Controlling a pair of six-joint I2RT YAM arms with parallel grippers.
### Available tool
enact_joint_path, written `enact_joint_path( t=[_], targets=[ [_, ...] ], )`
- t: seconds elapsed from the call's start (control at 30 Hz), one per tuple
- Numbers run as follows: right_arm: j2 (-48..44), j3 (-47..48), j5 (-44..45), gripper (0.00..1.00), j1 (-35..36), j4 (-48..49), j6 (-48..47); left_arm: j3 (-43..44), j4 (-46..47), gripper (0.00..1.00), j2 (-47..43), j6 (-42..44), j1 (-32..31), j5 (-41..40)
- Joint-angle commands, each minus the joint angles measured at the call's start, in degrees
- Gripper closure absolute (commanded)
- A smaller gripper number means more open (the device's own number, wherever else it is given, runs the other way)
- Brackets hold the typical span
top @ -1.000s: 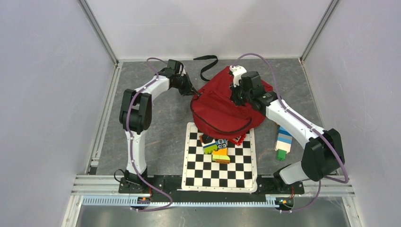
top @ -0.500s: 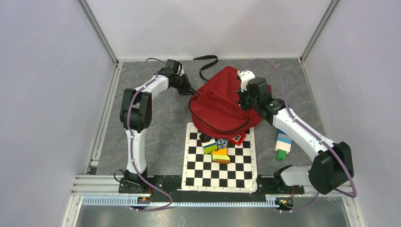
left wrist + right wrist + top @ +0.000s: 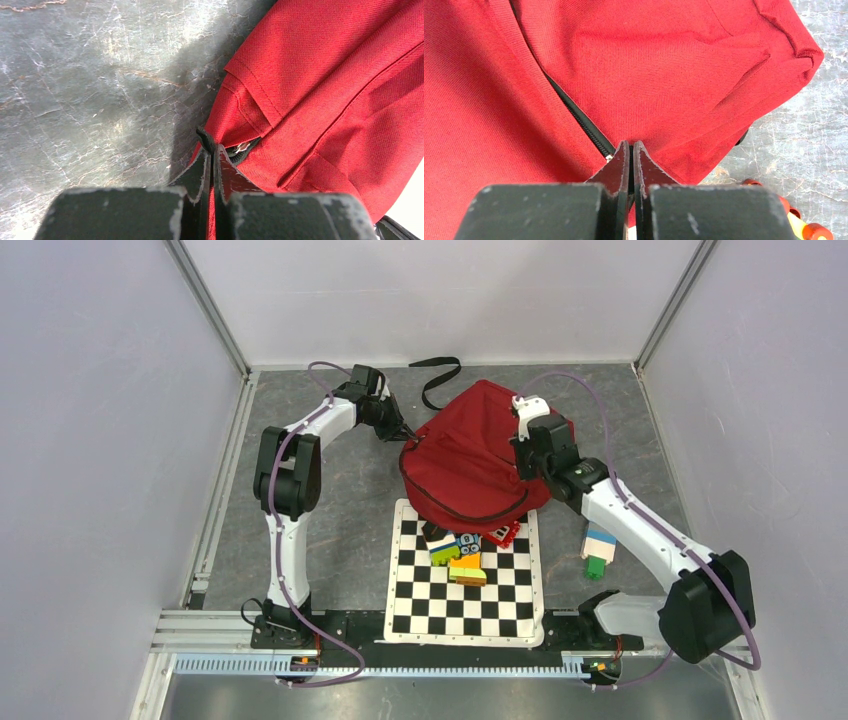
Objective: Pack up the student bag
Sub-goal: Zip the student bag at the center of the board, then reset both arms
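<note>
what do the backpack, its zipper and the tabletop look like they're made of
student bag: woven cloth, likely polyester or canvas, matte; a fine diagonal weave, stitched seams and soft folds show.
zipper: black strip, dull; probably plastic teeth on fabric tape.
tabletop: hard grey sheet with marble-like veins and scratches, slight sheen; stone-look laminate or vinyl, can't tell which.

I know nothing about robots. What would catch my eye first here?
First, the big dark red student bag in the middle, with the left gripper pinching its left edge and the right gripper closed on its black zipper. Just in front of it, bright toy blocks lie on a checkerboard mat.
</note>
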Motion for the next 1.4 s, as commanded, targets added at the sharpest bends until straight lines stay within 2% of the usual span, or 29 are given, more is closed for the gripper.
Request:
enact_joint_path(
  t=[0.0,0.27,0.57,0.67,0.7,0.73,0.77,0.83,0.87,0.9,0.93,1.1,1.27,1.37],
  targets=[
    [-2.57,-0.8,6.41,1.0,-0.9,-2.53,-0.06,1.98,1.28,0.98,0.75,5.33,4.0,-9.87],
    [-6.51,-3.04,11.87,1.0,-1.1,-4.59,2.31,1.6,1.1,0.98,0.49,5.43,4.52,-11.15],
    [-5.15,-5.64,6.73,1.0,-1.17,1.29,3.34,-1.34,3.73,0.98,-1.17,6.48,4.52,-10.12],
    [-4.49,-4.52,3.89,1.0,-1.23,3.16,1.97,-4.29,6.67,0.92,-2.93,6.7,4.52,-9.93],
    [-4.39,-4.22,3.03,1.0,-1.19,3.81,1.68,-5.07,7.42,0.87,-3.42,6.71,4.52,-9.86],
    [-4.24,-3.91,2.31,0.97,-1.2,4.41,1.37,-5.52,7.87,0.79,-4.02,6.73,4.54,-9.81],
    [-4.05,-3.48,1.57,0.82,-1.21,4.75,1.12,-6.01,8.37,0.61,-4.48,6.78,4.52,-9.72],
    [-3.73,-2.81,0.86,0.48,-1.25,5.5,1.1,-7.07,9.79,0.18,-6.12,7.39,4.48,-9.46],
    [-3.78,-2.62,0.83,0.37,-1.18,5.96,1.33,-7.81,10.68,0.04,-7.04,7.76,4.44,-9.69],
    [-3.84,-2.65,0.45,0.25,-1.34,6.82,1.73,-8.63,11.74,0.01,-8.44,8.27,4.44,-9.99],
    [-3.95,-2.69,-1.06,0.18,-1.59,7.88,1.75,-9.69,12.69,0.0,-10.05,8.97,4.44,-10.29],
    [-3.88,-1.43,-6.71,0.12,-4.89,11.27,1.96,-13.15,14.08,0.0,-17.26,11.14,4.52,-13.53],
    [-6.03,-1.26,-5.0,0.1,-10.32,11.23,-0.33,-19.63,16.13,0.0,-27.28,12.06,4.59,-18.6],
    [-8.76,-1.42,-3.11,0.09,-13.58,11.16,-2.62,-23.85,15.6,0.0,-35.04,12.66,4.61,-24.58]
  ],
)
